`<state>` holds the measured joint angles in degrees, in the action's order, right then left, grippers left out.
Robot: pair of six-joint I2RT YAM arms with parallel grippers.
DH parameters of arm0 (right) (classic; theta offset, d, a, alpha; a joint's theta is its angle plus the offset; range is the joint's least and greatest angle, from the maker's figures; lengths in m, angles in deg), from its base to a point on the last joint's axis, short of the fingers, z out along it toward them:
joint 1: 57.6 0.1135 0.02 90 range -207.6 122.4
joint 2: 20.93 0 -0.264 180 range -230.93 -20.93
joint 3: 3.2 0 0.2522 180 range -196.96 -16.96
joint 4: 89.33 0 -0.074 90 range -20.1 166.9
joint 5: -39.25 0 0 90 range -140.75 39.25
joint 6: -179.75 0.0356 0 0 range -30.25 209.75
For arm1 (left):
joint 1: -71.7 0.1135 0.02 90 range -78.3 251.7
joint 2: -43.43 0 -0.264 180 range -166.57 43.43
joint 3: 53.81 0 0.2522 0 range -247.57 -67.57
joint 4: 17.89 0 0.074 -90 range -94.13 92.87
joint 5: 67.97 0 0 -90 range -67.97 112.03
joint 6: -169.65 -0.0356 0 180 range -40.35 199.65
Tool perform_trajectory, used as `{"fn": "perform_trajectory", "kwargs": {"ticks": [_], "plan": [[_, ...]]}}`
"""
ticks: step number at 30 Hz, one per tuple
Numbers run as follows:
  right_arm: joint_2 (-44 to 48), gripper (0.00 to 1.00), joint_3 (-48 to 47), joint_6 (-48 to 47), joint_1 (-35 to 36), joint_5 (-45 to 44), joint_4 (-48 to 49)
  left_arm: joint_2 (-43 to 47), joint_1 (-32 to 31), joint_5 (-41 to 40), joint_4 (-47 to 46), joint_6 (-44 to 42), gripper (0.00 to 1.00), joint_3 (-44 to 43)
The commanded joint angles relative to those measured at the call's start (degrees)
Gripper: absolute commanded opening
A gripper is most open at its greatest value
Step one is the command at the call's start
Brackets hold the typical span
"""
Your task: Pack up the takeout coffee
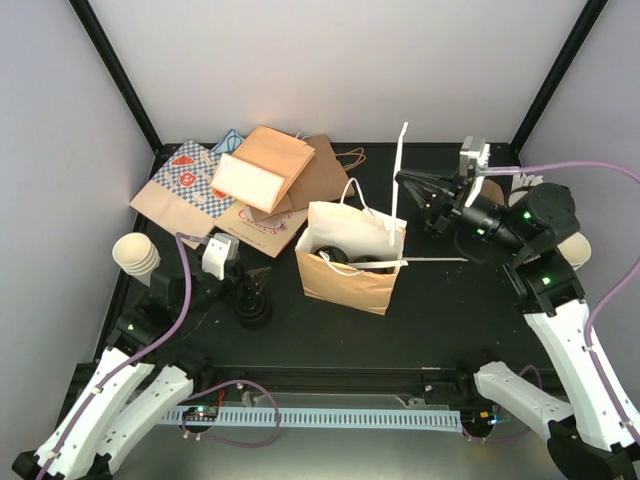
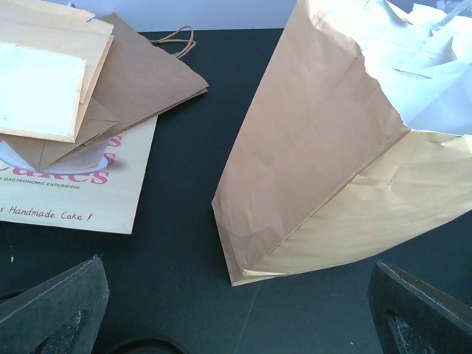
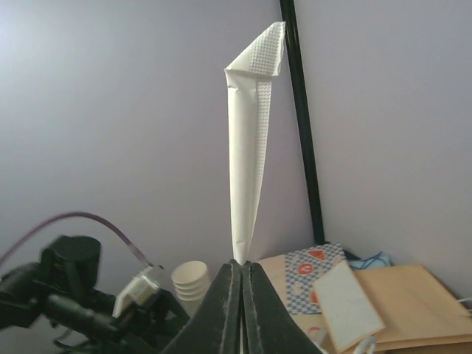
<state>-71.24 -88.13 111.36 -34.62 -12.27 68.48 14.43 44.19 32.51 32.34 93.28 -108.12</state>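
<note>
Paper bag [image 1: 345, 282] holds black-lidded cups [image 1: 349, 257]; right end effector [image 3: 242, 271] pinches napkin [image 3: 249, 155], left end effector [image 2: 236, 316] released

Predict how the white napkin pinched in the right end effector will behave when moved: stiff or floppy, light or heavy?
Probably light: the napkin stands upright from a pinch near its middle in the right end effector. Likely floppy if unfolded; its fold seems to stiffen it, and the top corner bends over. The embossed paper probably won't slip.
</note>
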Motion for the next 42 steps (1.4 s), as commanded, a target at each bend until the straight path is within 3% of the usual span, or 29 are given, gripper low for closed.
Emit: {"fn": "perform_trajectory", "kwargs": {"ticks": [1, 8, 12, 13, 16, 21, 29, 42], "plan": [[-2.48, 0.01, 2.36, -5.54, 1.98, -4.0, 4.07, -0.17, -0.18, -0.63, -0.72, -0.39, 0.99, -0.4], [-4.79, 0.01, 7.25, -7.86, 4.61, -5.82, 8.74, 0.06, -0.18, -0.75, -0.71, -0.4, 0.99, -0.38], [-3.77, 0.18, 12.07, -11.94, 6.85, -7.4, 11.52, -0.07, -0.17, -0.82, -0.75, -0.41, 0.99, -0.4], [-3.49, 0.26, 13.05, -12.02, 6.89, -7.74, 11.8, 0.06, -0.18, -0.81, -0.7, -0.42, 0.99, -0.4], [-2.49, 0.67, 14.67, -11.9, 6.9, -11.61, 11.15, 0.03, -0.18, -0.86, -0.76, -0.39, 0.99, -0.27], [0.33, 0.88, 15.04, -15.08, 6.92, -20.26, 5.7, 0.07, -0.13, -0.73, -0.74, -0.4, 0.99, -0.38], [9.39, 1.0, 21.42, -14.18, 6.82, -29.23, 3.61, 0.78, -0.18, -0.97, -0.75, -0.3, 0.99, -0.23], [19.86, 1.0, 30.17, -1.83, 6.89, -27.95, -4.59, 0.3, -0.18, -0.49, -0.84, -0.38, 0.99, -0.31]]}}
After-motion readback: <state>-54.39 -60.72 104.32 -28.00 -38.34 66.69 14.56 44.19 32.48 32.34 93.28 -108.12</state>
